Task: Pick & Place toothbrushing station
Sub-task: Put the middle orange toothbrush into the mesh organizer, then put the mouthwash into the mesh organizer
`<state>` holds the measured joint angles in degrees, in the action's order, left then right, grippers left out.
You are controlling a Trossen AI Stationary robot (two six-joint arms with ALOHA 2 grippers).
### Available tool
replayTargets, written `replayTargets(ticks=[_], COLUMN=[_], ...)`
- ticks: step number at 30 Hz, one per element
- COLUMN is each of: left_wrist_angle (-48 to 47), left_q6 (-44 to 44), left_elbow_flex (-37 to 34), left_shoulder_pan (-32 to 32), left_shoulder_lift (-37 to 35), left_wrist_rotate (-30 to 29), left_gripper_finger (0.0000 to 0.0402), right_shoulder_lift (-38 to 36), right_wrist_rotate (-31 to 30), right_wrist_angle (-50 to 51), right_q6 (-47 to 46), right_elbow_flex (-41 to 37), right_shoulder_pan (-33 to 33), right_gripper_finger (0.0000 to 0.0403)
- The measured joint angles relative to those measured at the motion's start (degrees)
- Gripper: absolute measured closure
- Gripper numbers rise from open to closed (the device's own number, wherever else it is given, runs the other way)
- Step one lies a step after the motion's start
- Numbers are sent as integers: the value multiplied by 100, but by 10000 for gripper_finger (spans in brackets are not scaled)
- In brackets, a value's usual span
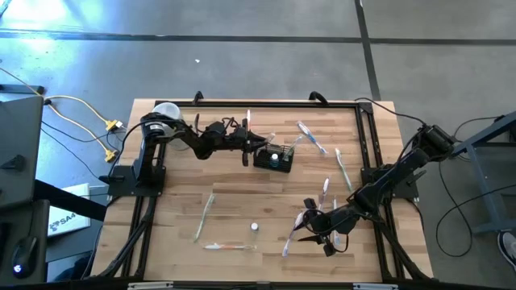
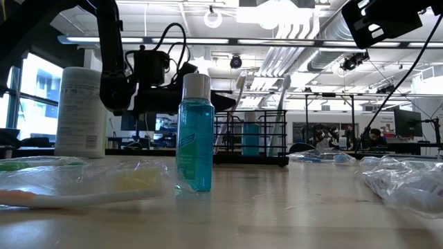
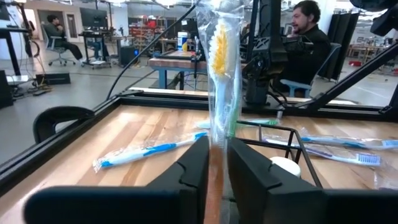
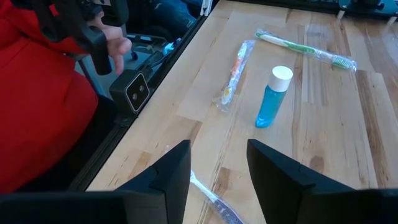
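The toothbrushing station, a small black wire-mesh caddy (image 1: 272, 158) (image 2: 252, 135), stands on the table's far middle, with brushes and a blue bottle upright in it. My left gripper (image 1: 251, 149) (image 3: 217, 149) is level at the caddy's left side, shut on a plastic-wrapped toothbrush (image 3: 219, 56) with yellow bristles that stands upright. My right gripper (image 1: 318, 225) (image 4: 217, 162) hovers open over the table's near right. Nothing is between its fingers, and a wrapped toothbrush (image 4: 211, 199) lies below it. My left gripper has the wrapped toothbrush's handle (image 3: 216, 163) between its two fingers, high on the brush. The fingers come in level from the table's left and lie across the brush. The brush stands upright, bristle end up. Its lower end is hidden behind the fingers.
Wrapped toothbrushes lie loose on the table (image 1: 310, 137) (image 1: 343, 169) (image 1: 205, 213) (image 1: 230, 246). A small blue bottle with a white cap (image 1: 254, 228) (image 4: 272, 99) stands near the front. A white cylindrical container (image 1: 165, 111) sits at the far left corner. A person in red (image 4: 37, 93) is beside the table.
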<state>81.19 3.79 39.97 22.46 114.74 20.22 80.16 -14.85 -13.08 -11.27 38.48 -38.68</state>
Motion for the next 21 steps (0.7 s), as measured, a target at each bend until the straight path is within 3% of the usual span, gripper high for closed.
replayTargets(ticks=[11, 21], left_wrist_angle=[171, 280], left_q6=[87, 379], left_elbow_flex=[0, 0], left_shoulder_pan=[0, 2], left_shoulder_lift=[0, -16], left_wrist_rotate=[-6, -4], left_gripper_finger=[262, 239], right_shoulder_lift=[0, 0], right_wrist_rotate=[0, 2], right_wrist_angle=[0, 0], right_q6=[37, 36], right_elbow_flex=[0, 1], right_shoulder_pan=[0, 0], right_gripper_finger=[253, 253])
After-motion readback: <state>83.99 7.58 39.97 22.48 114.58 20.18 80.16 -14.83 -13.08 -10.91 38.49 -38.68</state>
